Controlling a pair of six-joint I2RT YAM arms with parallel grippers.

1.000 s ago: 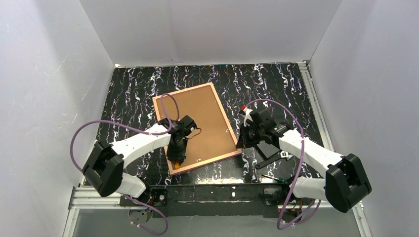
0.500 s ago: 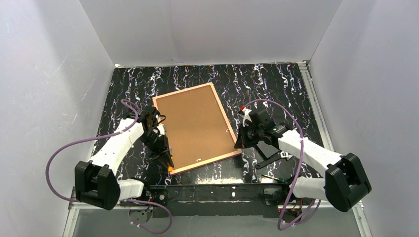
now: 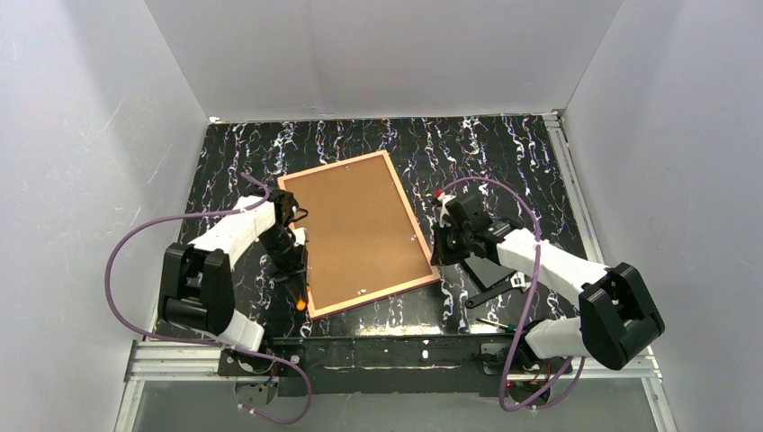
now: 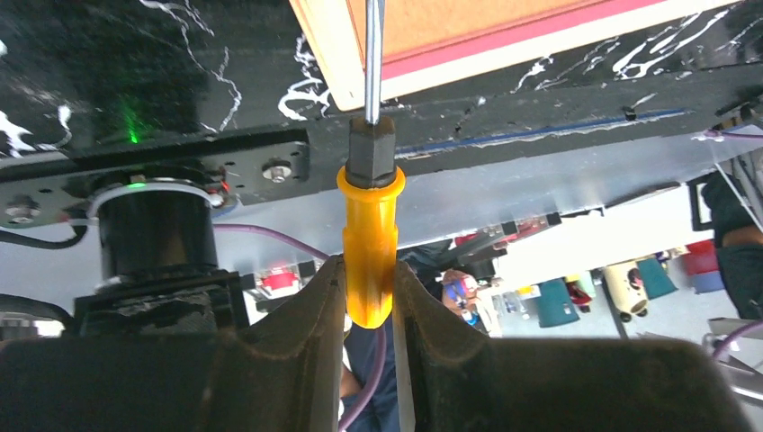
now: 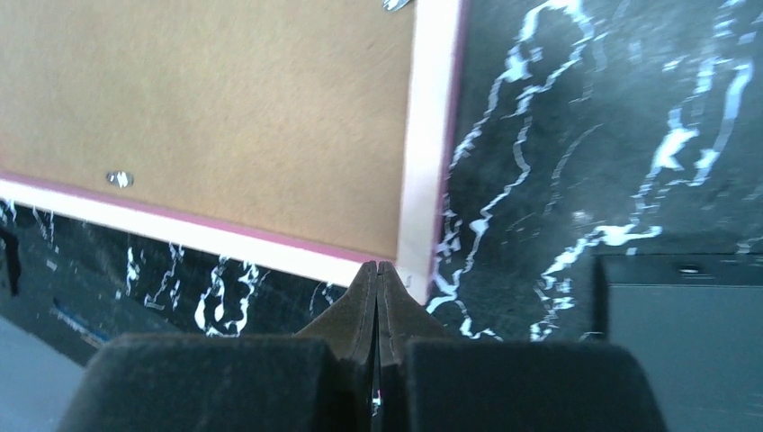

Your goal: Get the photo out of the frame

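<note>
The pink frame (image 3: pixel 355 232) lies face down on the black marbled table, its brown board (image 3: pixel 351 225) facing up. The photo is hidden under the board. My left gripper (image 3: pixel 295 286) is just off the frame's left edge near its front left corner, shut on the orange-handled screwdriver (image 3: pixel 300 303). In the left wrist view the fingers (image 4: pixel 315 315) clamp the orange handle (image 4: pixel 370 243), and the shaft runs up past the frame's corner (image 4: pixel 360 81). My right gripper (image 3: pixel 438 252) is shut and empty at the frame's front right corner (image 5: pixel 423 261), its tips (image 5: pixel 377 270) pressed together.
Small metal tabs (image 5: pixel 119 178) sit along the board's edge. A flat black piece (image 3: pixel 490 274) lies on the table by the right arm, also in the right wrist view (image 5: pixel 684 333). A small tool (image 3: pixel 497 324) lies near the front rail (image 3: pixel 387 351). White walls enclose three sides.
My left arm has swung left off the board to the frame's left edge, carrying the screwdriver. The right gripper has stayed at the frame's front right corner.
</note>
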